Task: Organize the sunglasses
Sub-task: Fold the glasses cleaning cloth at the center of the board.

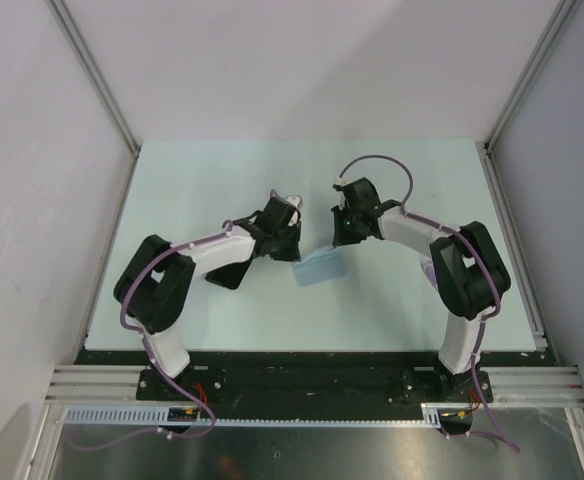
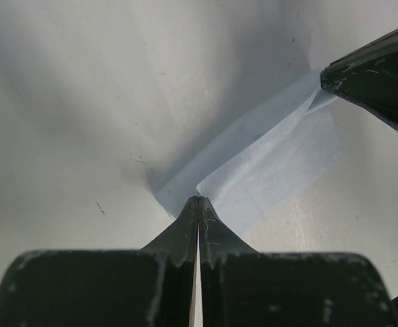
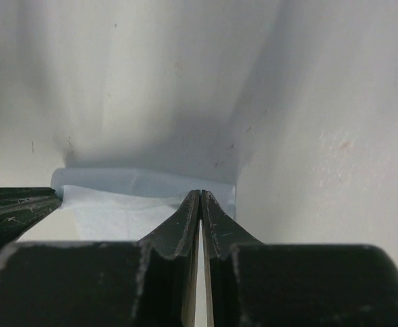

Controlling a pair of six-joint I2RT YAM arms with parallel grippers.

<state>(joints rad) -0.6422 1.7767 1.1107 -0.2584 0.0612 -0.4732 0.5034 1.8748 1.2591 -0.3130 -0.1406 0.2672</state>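
The sunglasses show in part at the right of the table, beside the right arm. A light blue cloth [image 1: 320,268] lies mid-table, partly folded over itself. My left gripper [image 1: 294,256] is shut, pinching the cloth's left corner, as the left wrist view shows [image 2: 199,200]; the cloth [image 2: 267,163] stretches away from it to the right gripper's finger [image 2: 376,75]. My right gripper [image 1: 340,243] is shut on the cloth's other corner, seen in the right wrist view [image 3: 200,193], with the cloth [image 3: 117,204] running left to the left gripper's finger [image 3: 15,211].
The pale table [image 1: 222,180] is bounded by metal rails left and right and white walls behind. Both arms lean in towards the middle, their wrists close together. A black case lies on the table under the left arm.
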